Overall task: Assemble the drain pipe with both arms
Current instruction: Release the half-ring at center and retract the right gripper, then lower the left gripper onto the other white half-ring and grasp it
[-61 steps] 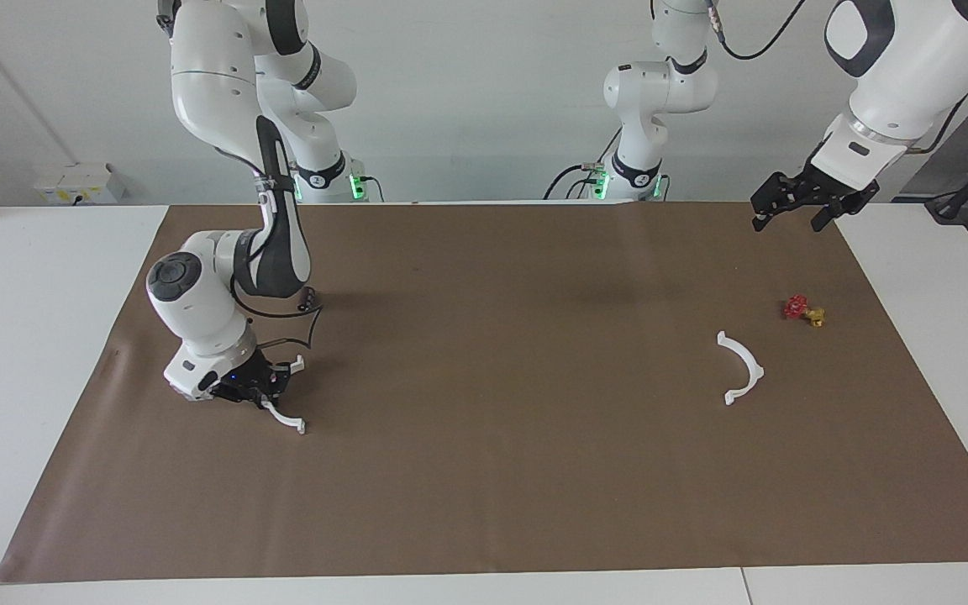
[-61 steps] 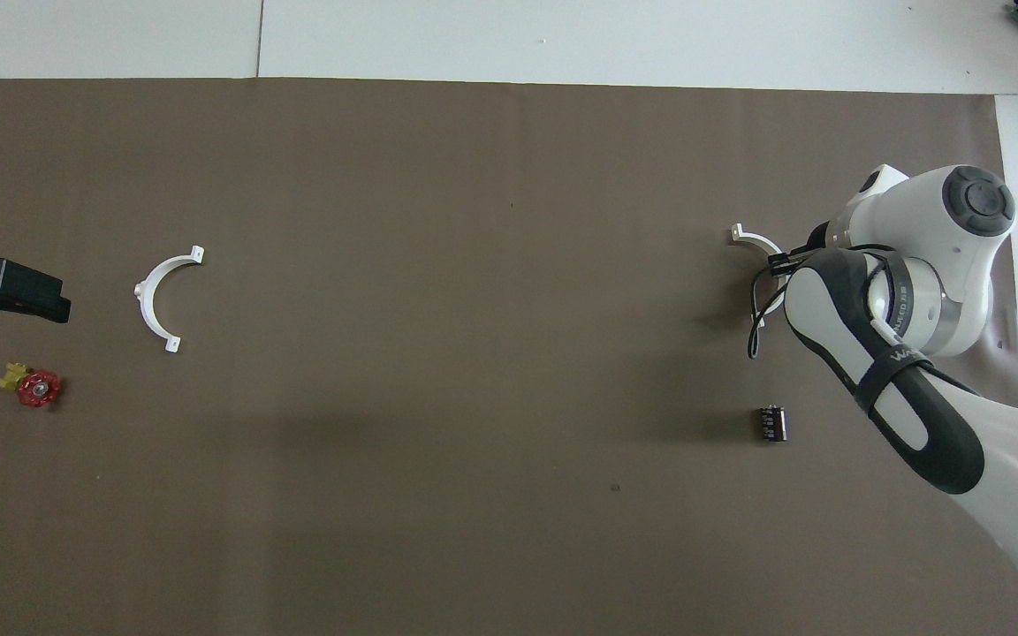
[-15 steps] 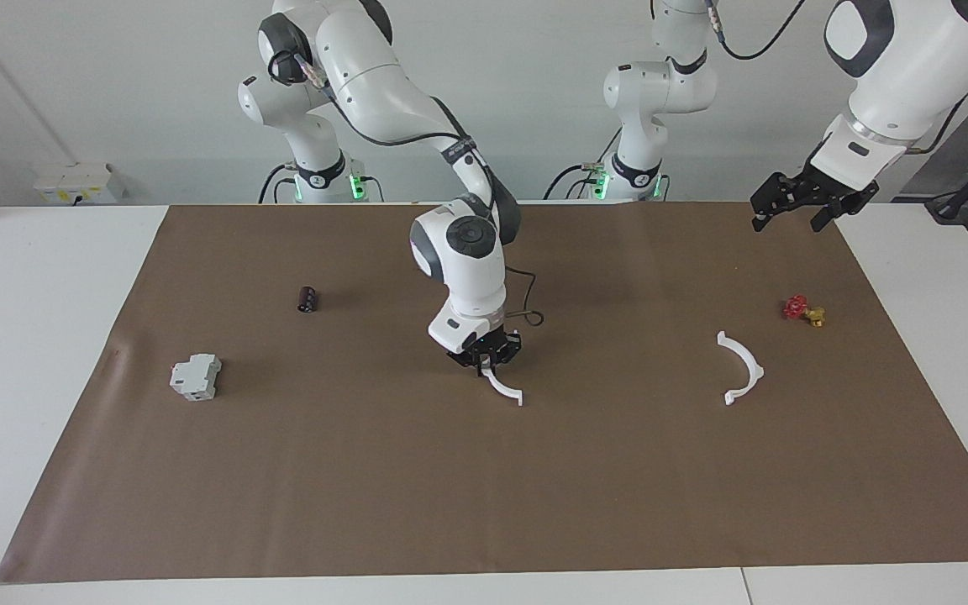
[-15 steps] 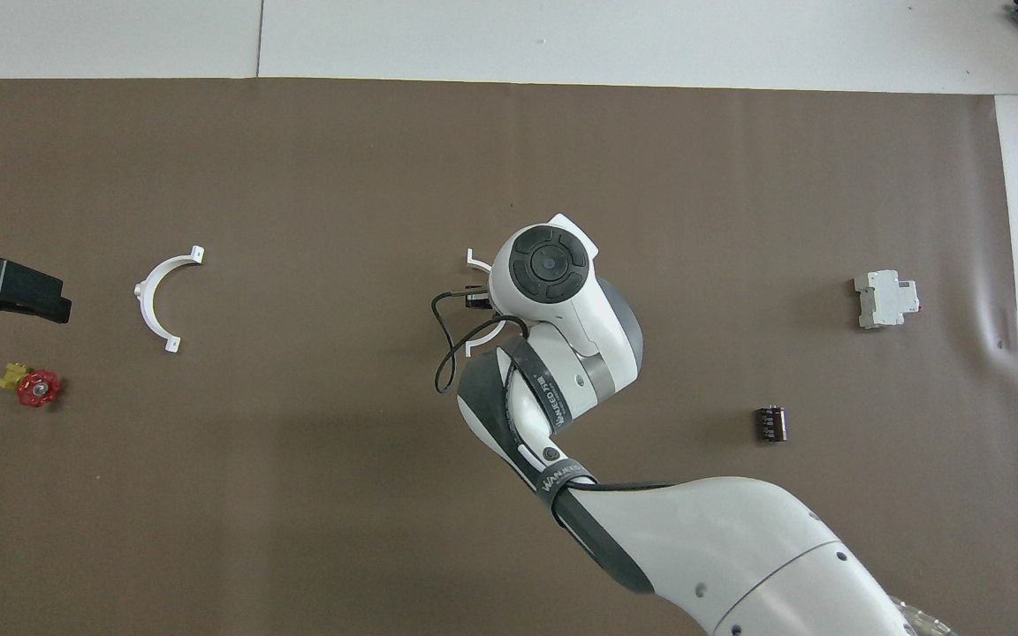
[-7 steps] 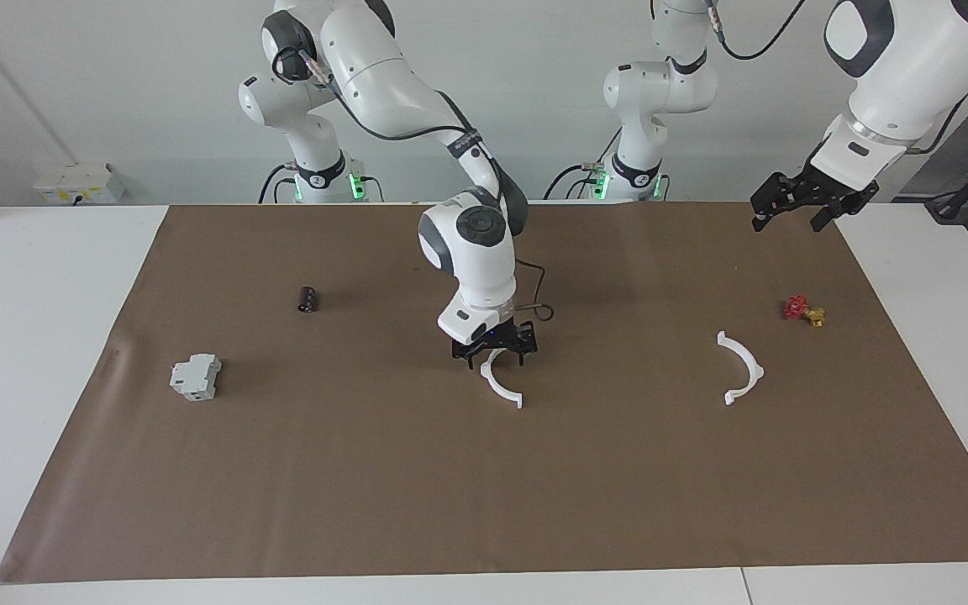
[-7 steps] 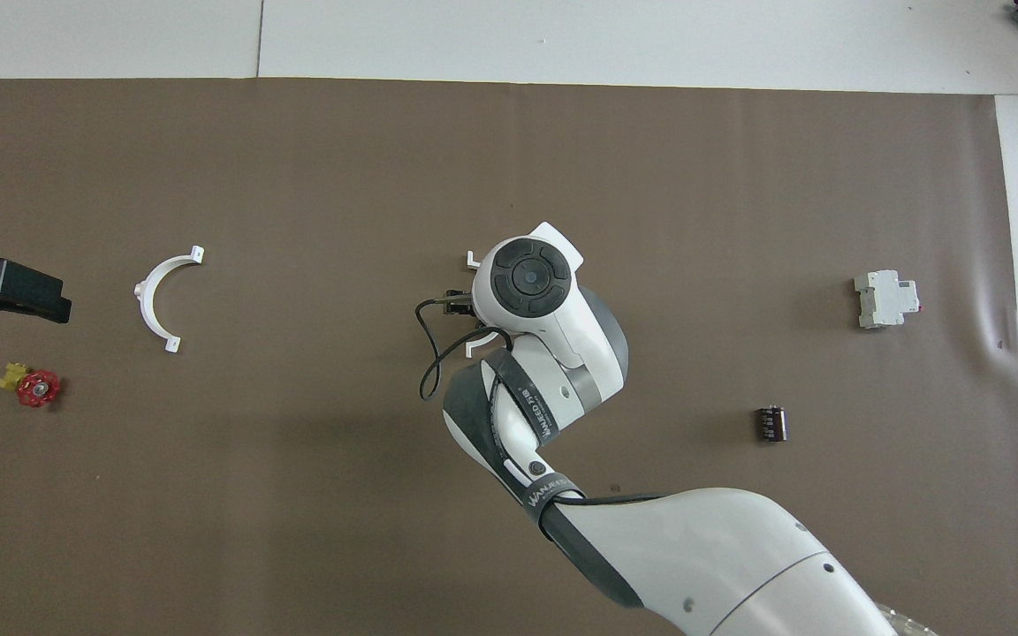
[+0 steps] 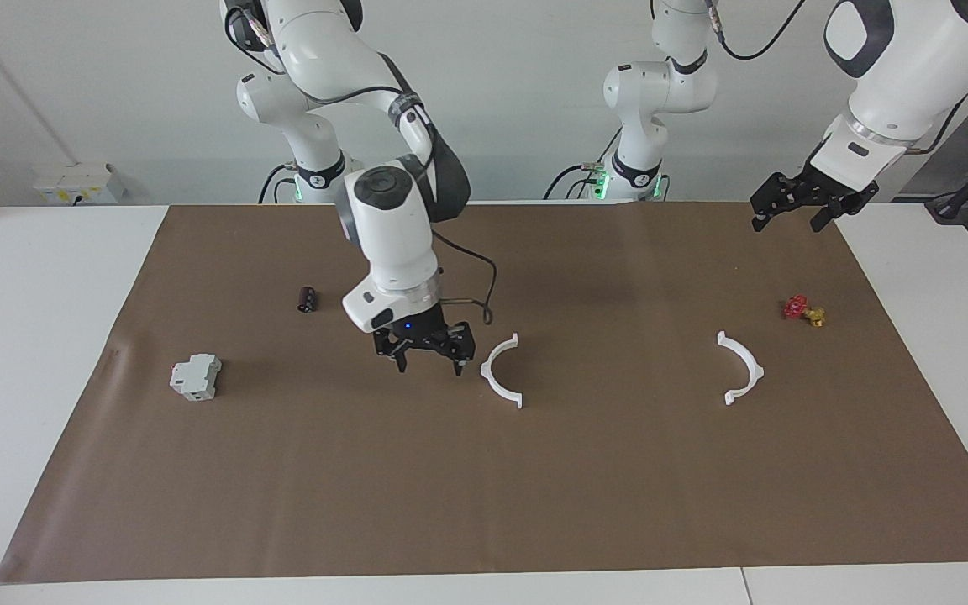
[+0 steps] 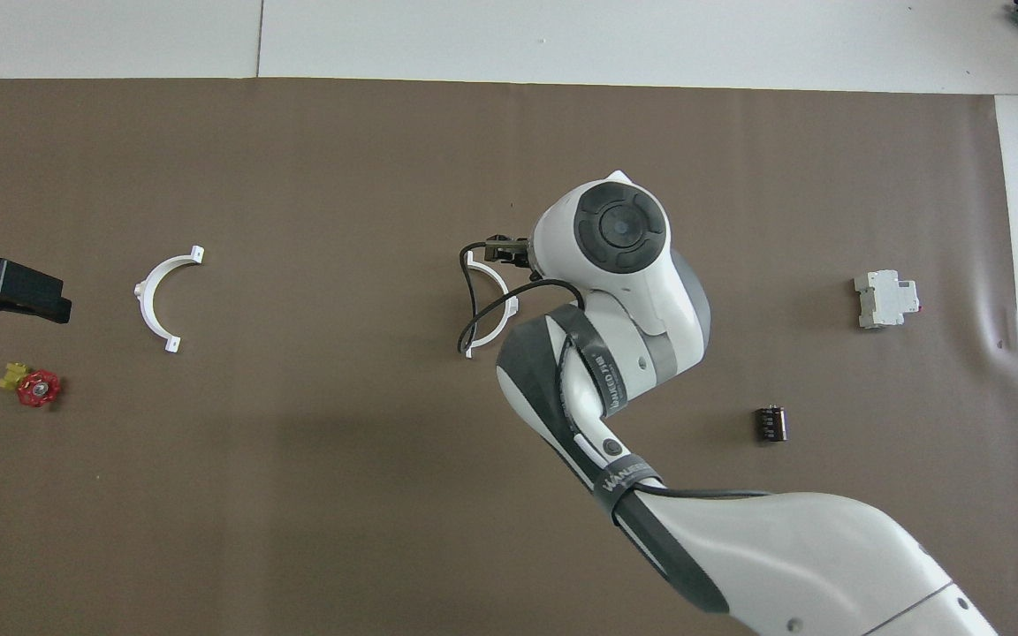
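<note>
Assembling unfinished | half-rings, mid-frame (image 7: 501, 371) and right-of-centre (image 7: 741, 367), lay well apart | right claw (image 7: 425, 360) and left claw (image 7: 789, 214) spread apart, empty.

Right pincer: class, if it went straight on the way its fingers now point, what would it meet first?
The right pincer, open, points down at the brown mat. It would probably meet bare mat first, just beside the nearest white half-ring, though depth is hard to judge.
</note>
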Controlling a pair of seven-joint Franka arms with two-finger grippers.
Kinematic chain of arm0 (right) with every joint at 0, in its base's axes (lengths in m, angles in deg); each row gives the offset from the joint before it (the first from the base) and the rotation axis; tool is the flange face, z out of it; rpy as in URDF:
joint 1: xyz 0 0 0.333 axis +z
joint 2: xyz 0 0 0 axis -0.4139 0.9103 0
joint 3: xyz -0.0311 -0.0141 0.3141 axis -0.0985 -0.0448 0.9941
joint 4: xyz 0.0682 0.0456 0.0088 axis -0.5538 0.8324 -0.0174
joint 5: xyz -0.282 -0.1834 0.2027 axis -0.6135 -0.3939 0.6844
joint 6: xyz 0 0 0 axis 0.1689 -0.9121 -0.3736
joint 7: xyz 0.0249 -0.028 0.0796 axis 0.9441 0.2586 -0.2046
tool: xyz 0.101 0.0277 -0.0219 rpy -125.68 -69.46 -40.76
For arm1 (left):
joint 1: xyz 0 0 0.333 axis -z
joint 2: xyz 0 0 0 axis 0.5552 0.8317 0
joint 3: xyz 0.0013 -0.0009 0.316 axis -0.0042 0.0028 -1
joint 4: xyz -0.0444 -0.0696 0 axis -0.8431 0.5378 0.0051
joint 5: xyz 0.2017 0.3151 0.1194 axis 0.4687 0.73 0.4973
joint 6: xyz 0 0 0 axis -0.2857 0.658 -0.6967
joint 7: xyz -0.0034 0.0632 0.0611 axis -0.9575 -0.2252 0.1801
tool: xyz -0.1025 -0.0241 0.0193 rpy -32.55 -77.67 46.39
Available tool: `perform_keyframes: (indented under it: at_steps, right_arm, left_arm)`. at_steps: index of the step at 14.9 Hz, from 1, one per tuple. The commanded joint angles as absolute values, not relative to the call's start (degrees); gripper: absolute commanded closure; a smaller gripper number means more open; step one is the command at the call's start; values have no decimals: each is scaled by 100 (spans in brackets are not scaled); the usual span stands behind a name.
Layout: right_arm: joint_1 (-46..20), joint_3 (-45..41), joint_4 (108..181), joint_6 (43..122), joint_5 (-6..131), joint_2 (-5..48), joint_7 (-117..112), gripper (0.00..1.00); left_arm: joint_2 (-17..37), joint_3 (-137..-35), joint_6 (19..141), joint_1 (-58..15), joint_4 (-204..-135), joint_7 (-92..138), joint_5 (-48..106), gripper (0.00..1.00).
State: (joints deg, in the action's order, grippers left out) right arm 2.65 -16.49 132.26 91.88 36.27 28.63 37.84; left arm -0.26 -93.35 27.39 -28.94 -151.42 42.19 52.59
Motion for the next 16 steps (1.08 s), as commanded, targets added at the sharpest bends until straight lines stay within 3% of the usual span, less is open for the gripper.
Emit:
perform_keyframes:
  at_steps: [1, 8, 16]
  right_arm:
    - [-281, -1557, 13349, 8914, 3404, 2529, 3559, 0]
    - [-1538, -1548, 13322, 7702, 3368, 1651, 2128, 0]
    - [-2743, -1539, 13270, 6110, 3491, 894, 764, 0]
  left_arm:
    - [-99, -9294, 2859, -2950, -15290, 4207, 5349, 0]
    - [181, -9303, 3218, -3047, -15431, 4260, 5358, 0]
    - [875, -9303, 4571, -3161, -15949, 4155, 5648, 0]
